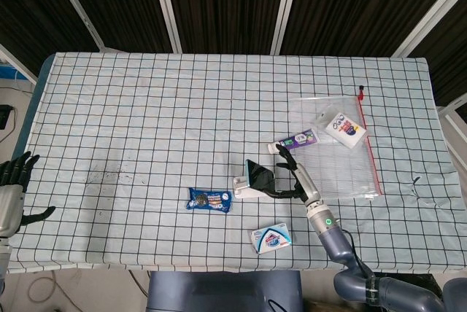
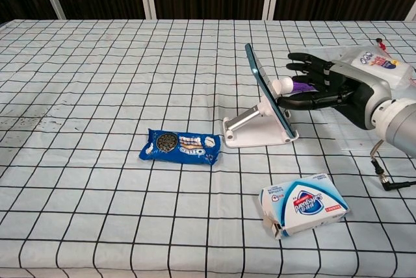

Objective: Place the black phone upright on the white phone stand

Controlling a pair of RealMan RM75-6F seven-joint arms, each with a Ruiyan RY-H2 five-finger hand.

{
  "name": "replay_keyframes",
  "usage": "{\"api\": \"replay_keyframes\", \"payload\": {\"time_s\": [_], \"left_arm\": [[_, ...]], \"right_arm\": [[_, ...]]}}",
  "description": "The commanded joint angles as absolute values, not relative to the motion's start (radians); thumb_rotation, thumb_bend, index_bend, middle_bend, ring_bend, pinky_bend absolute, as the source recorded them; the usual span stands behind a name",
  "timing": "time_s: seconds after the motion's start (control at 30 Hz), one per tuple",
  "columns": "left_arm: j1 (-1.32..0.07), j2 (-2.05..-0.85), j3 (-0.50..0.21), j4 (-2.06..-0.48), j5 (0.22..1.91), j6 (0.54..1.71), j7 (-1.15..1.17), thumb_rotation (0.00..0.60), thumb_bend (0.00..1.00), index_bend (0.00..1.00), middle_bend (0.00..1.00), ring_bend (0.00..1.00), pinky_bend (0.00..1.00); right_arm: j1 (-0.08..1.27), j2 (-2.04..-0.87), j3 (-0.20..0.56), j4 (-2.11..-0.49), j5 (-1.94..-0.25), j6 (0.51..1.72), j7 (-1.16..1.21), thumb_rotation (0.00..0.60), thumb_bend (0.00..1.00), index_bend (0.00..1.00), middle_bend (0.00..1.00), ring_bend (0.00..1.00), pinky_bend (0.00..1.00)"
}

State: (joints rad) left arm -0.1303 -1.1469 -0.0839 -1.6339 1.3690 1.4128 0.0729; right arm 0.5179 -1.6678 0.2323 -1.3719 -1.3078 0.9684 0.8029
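slim black phone [image 2: 268,98] leaning tilted back on white angled phone stand [image 2: 250,130], centre-right of chest view | right hand [image 2: 328,86] just right of phone, fingers spread apart, holding nothing | left hand [image 1: 13,188] at left edge of head view, fingers apart

Black phone [image 2: 268,96] leans tilted on white stand [image 2: 257,132]; right hand [image 2: 325,86] just to its right — fingers spread.

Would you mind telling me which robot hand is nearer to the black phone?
The right robot hand: it sits just right of the black phone leaning on the white stand. The left robot hand waits far off at the table's left edge.
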Motion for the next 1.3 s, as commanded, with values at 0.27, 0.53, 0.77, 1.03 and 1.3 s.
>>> {"api": "replay_keyframes", "payload": {"time_s": [0.27,0.53,0.77,1.03,1.3], "left_arm": [[-0.129,-1.144,-0.082,-1.635,1.376,1.417,0.067,0.600,0.00,0.00,0.00,0.00,0.00],[-0.125,-1.141,-0.079,-1.633,1.389,1.429,0.065,0.600,0.00,0.00,0.00,0.00,0.00],[-0.118,-1.138,-0.075,-1.638,1.378,1.434,0.107,0.600,0.00,0.00,0.00,0.00,0.00],[-0.110,-1.143,-0.073,-1.639,1.384,1.458,0.155,0.600,0.00,0.00,0.00,0.00,0.00],[-0.105,-1.153,-0.076,-1.635,1.385,1.473,0.169,0.600,0.00,0.00,0.00,0.00,0.00]], "right_arm": [[0.484,-1.585,0.209,-1.422,-1.315,1.005,0.696,0.600,0.00,0.00,0.01,0.00,0.16],[0.448,-1.386,0.220,-1.556,-1.277,1.033,0.524,0.600,0.00,0.00,0.01,0.00,0.16],[0.373,-1.179,0.163,-1.640,-1.297,1.124,0.246,0.600,0.00,0.00,0.00,0.00,0.16],[0.244,-1.118,0.078,-1.639,-1.328,1.343,-0.152,0.600,0.00,0.00,0.00,0.00,0.15],[0.178,-1.144,0.066,-1.634,-1.333,1.454,-0.246,0.600,0.00,0.00,0.00,0.00,0.15]]}}
